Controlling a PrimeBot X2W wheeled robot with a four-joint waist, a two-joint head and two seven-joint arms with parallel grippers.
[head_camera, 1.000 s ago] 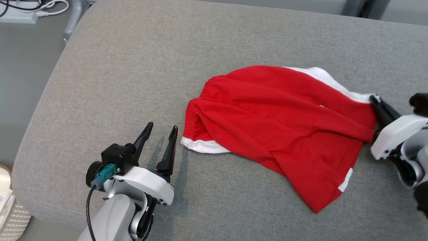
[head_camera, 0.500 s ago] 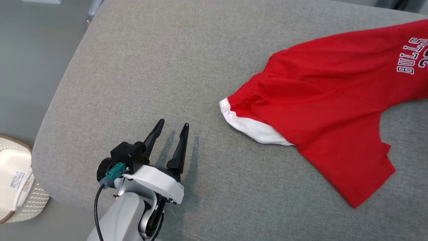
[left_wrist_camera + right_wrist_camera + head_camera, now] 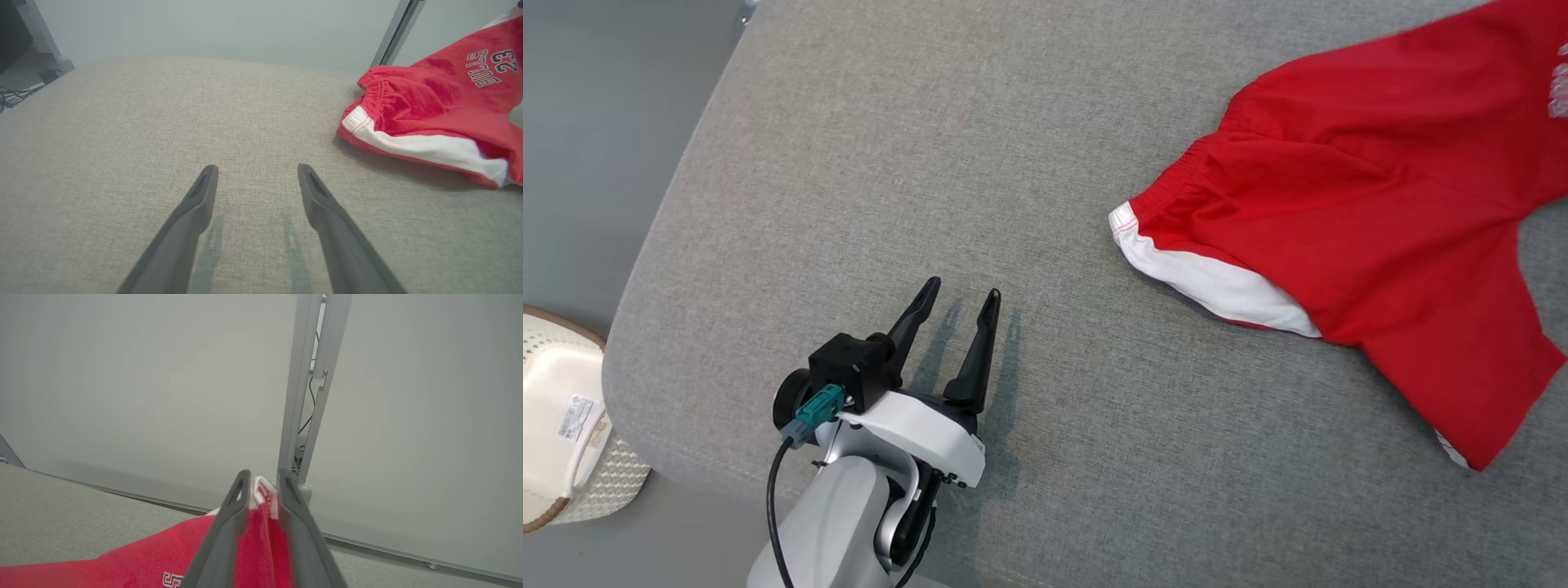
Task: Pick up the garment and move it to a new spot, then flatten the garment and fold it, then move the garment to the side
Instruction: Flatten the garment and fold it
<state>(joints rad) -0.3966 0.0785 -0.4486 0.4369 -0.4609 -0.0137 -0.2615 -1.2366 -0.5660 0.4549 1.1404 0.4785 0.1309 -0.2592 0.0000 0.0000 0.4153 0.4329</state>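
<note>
Your left gripper hangs low over the grey cushion. Its two dark fingers are spread wide with nothing but bare upholstery between them, and their twin shadows fall on the weave just beneath the tips. The red garment, with a white side stripe and an elastic waistband, lies well off to the right of those open jaws and a little ahead of them, clear of both fingers. In the left wrist view, its nearest part is the white-striped edge, out to the right of the right-hand finger. The lettering "BULLS 23" shows on the raised cloth farther along.

Your right gripper has its jaws drawn narrow on the garment. A bunch of red cloth with a white, red-stitched edge is pinched between the two fingers and shows right up at the tips. Below those jaws the rest of the cloth trails down and to the left onto the cushion, so one end is lifted while the other rests on the surface. Beyond the right fingertips a pale metal post stands against a plain grey wall. Behind and to the left of the left gripper, off the cushion's edge, sits a white woven basket.
</note>
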